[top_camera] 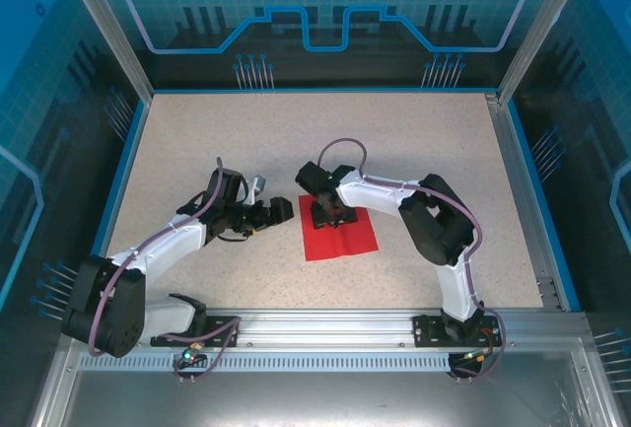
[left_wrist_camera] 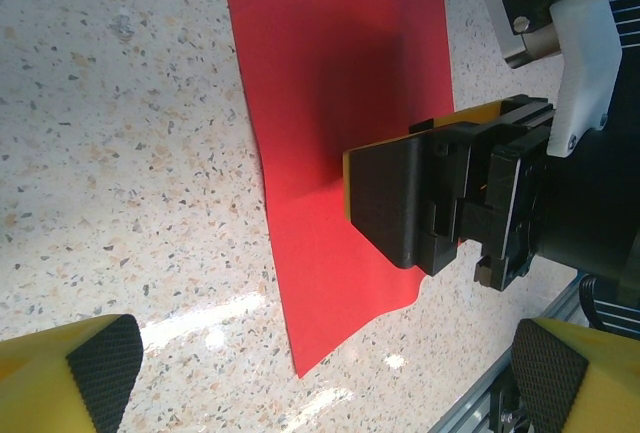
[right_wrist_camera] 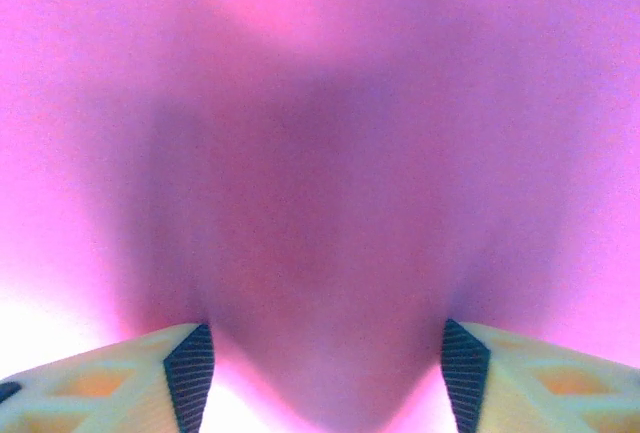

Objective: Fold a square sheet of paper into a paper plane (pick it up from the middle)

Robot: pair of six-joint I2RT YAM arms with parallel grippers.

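Red sheet [top_camera: 345, 240] lies mid-table. Right claw [top_camera: 330, 218], jaws half open, presses on it near its middle. Left claw [top_camera: 283, 209], wide open and empty, sits at the sheet's 9 o'clock.

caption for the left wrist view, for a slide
Right tool down on the middle of the square sheet of paper on the speckled table, left tool open in the foreground.

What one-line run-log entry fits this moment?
right fingers: apart, down on red paper | left fingers: open, beside paper | paper: on table

Speckled table [top_camera: 217, 131] — red paper sheet [top_camera: 355, 242] atop
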